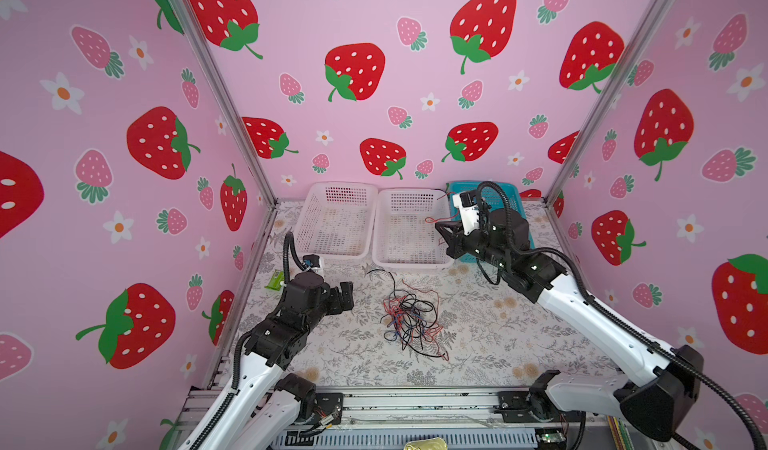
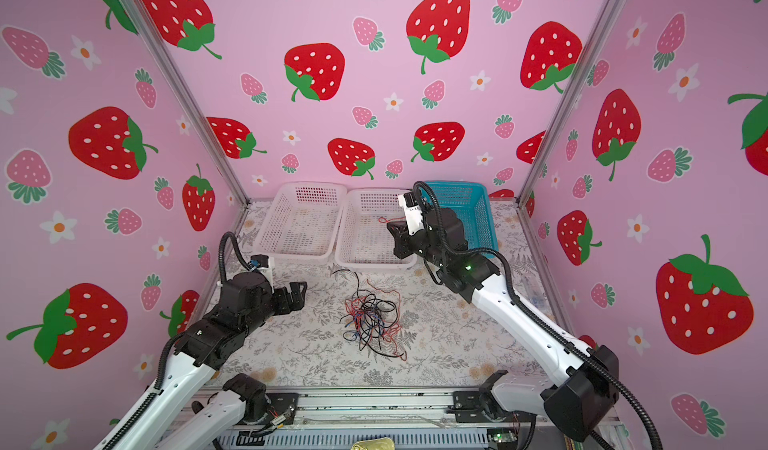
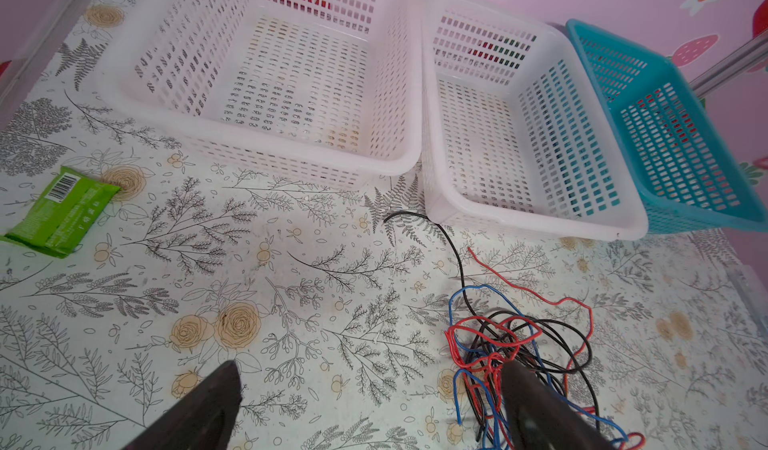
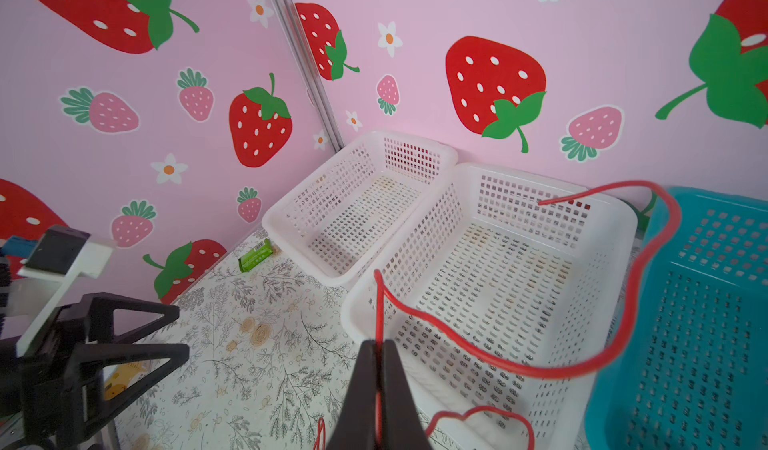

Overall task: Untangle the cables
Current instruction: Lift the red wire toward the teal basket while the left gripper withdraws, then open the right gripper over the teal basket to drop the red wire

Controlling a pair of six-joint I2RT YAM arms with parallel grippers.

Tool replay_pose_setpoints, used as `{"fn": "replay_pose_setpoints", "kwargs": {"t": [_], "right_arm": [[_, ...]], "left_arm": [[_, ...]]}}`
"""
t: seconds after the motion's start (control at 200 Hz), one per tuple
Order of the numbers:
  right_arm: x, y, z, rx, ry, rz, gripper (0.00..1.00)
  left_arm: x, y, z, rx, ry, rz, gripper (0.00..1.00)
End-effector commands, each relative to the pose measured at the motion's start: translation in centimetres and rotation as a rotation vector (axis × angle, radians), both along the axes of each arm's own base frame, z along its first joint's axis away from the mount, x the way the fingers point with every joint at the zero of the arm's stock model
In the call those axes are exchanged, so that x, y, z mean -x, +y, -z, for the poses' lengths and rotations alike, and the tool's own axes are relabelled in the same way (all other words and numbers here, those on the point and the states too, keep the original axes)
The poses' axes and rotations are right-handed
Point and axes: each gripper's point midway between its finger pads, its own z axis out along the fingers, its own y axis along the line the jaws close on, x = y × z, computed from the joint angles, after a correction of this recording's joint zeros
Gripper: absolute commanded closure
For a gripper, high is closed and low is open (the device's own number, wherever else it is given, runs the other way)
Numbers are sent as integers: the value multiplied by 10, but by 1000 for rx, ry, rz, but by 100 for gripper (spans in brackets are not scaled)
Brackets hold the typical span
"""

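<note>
Both top views: the cables [image 1: 409, 319] are a loose knot of string-thin black, red and blue strands lying mid-surface [image 1: 332, 356] on the floral print, just in front of the perforated plastic white baskets [image 1: 332, 255]. The left tool [image 1: 347, 292] is beside the knot, not touching it.

Left wrist: the left tool [image 3: 370, 385] is spread wide, with the tangle near one side.

Right wrist: the right tool [image 4: 377, 344] is pressed together, pinching one glossy red cable [image 4: 636, 285] that loops over a white basket and the teal basket [image 4: 706, 302].
</note>
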Motion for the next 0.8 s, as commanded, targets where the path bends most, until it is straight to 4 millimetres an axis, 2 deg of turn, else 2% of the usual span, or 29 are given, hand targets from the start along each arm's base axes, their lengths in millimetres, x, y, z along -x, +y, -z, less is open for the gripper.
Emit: {"fn": "replay_pose_setpoints", "kwargs": {"t": [0.0, 0.13, 0.355, 0.545, 0.63, 0.795], "right_arm": [[-21, -17, -6, -31, 28, 86, 100], [-56, -45, 6, -24, 53, 236, 100], [-120, -107, 27, -19, 92, 499, 100], [-167, -152, 70, -10, 184, 640, 100], [-181, -159, 86, -10, 225, 652, 100], [-199, -159, 103, 35, 256, 656, 98]], "left_arm": [[-1, 2, -2, -28, -25, -7, 1], [0, 0, 0, -41, -23, 3, 1], [0, -4, 4, -57, 2, 20, 1], [0, -5, 5, -63, 7, 28, 1], [-1, -6, 5, -67, 10, 30, 1], [-1, -6, 6, -70, 14, 31, 1]]}}
